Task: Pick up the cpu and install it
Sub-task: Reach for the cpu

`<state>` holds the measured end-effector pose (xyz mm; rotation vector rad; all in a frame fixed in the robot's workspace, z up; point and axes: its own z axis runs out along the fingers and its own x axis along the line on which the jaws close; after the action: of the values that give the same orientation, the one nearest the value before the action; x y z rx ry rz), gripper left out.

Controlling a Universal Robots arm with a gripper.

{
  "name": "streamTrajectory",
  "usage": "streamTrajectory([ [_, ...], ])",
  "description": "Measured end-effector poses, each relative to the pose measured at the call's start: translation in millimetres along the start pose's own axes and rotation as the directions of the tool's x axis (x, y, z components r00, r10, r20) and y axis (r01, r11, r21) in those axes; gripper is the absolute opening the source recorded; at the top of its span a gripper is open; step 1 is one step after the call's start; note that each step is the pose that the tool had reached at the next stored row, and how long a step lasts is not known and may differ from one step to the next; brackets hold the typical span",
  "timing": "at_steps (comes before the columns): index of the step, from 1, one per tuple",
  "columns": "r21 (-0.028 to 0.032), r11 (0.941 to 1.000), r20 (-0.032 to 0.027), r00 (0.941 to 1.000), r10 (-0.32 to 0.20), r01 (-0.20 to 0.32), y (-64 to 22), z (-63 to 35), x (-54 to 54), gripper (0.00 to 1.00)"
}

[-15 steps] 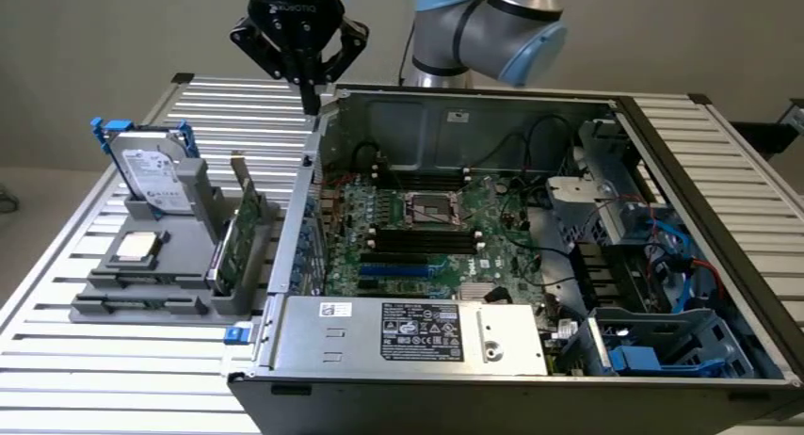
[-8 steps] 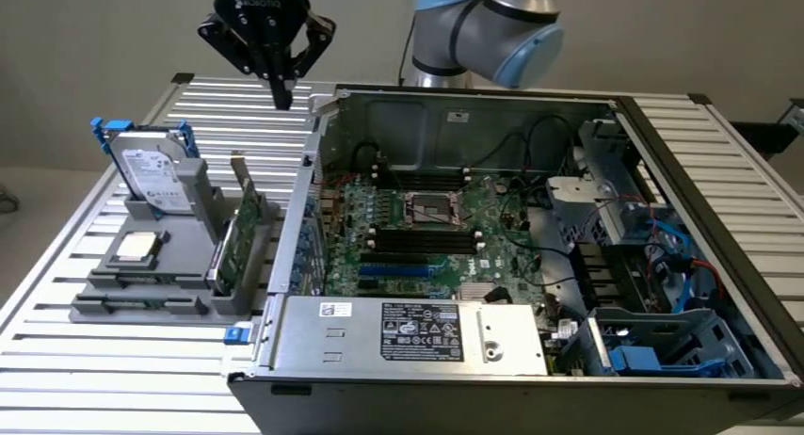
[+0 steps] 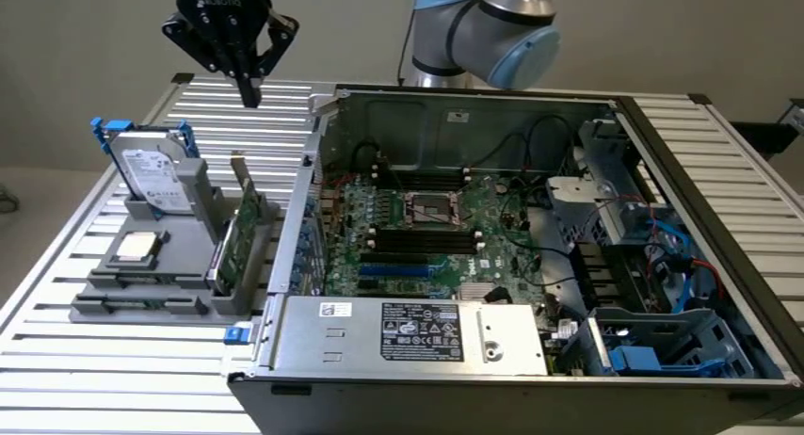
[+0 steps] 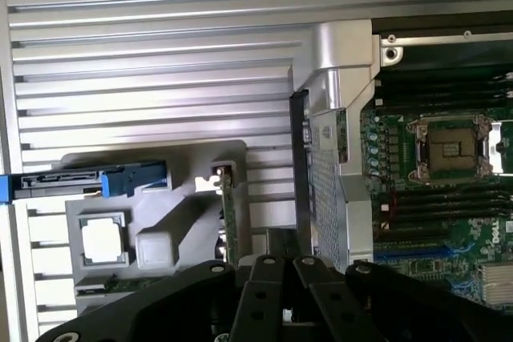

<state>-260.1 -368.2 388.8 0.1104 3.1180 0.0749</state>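
Exterior view: gripper [image 3: 249, 96] hangs in the air over the far edge of the table [image 3: 75, 360], toward the exterior view's left, its black fingers pressed together with nothing between them.
Wrist view: gripper [image 4: 280, 266] fingers meet over the gap between holder [image 4: 172, 222] and case [image 4: 337, 78].
cpu [image 3: 136, 249] [image 4: 104, 239]: lies flat, metal top up, in a square recess of the grey holder [image 3: 138, 303], well apart from the gripper.
hard drive [image 3: 157, 179]: stands on edge in the holder just behind the cpu, in a blue bracket.
card [image 3: 239, 237]: green, on edge in the holder, between cpu and case [image 3: 415, 336].
socket [image 3: 434, 209] [image 4: 451, 150]: metal-framed, dark centre, on the motherboard [image 3: 503, 256] inside the open case.
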Motion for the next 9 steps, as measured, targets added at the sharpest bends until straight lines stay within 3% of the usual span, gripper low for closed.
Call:
streamTrajectory([
  [9, -0.0001, 1.0, -0.0003, 1.0, 0.0, 0.0, 3.0, 4.8, 41.3, 0.11],
])
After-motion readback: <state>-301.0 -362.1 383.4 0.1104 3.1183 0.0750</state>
